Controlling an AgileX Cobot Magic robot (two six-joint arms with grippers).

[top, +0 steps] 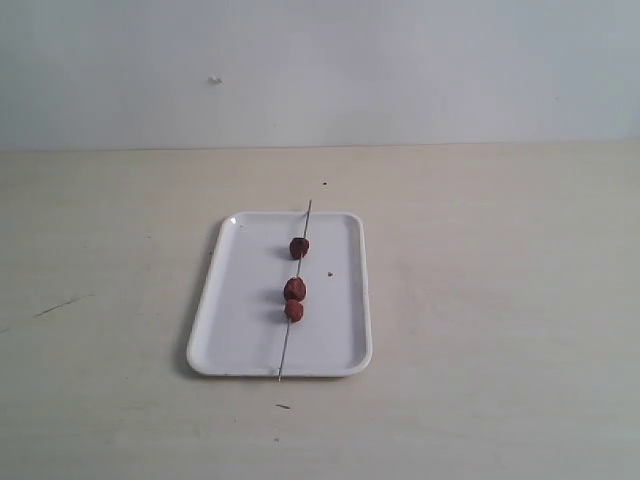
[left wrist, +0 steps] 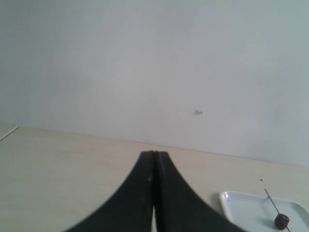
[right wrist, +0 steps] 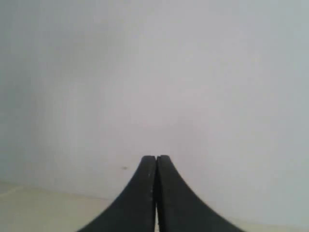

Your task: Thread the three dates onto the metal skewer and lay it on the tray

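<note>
Tabletop [top: 500, 300], tray [top: 240, 330], skewer [top: 286, 345] through three dates [top: 295, 289]

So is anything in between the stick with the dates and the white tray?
Nothing visible is in the way. The metal skewer with the three dates on it already lies along the tray, and its far tip pokes out over the rim.

Plain lab-like test bench: pale wood-grain tabletop [top: 500, 350] against a plain white wall [top: 400, 70].
</note>
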